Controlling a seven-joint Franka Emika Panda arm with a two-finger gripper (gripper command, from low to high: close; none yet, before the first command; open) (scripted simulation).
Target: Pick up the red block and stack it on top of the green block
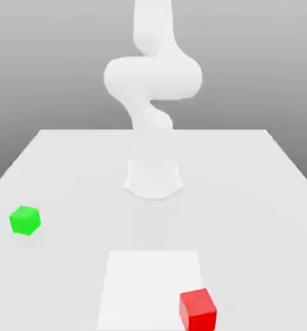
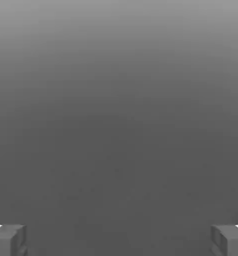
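Hand view, fingers [image 2: 8, 241] spread, grey backdrop [image 2: 119, 150] between, exterior view, red block [image 1: 198, 311], green block [image 1: 25, 220], both lie outside finger grasp.

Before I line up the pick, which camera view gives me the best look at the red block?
The exterior view: it has the red block in plain sight at the near right corner of the white patch, though the picture's lower edge may crop it slightly. The hand view gives you nothing of the block.

The bright-red cube [image 1: 198, 310] lies partly over the white square [image 1: 149, 288], by its near right corner in the exterior view. The bright-green cube [image 1: 25, 220] sits apart, beyond the square's left side.
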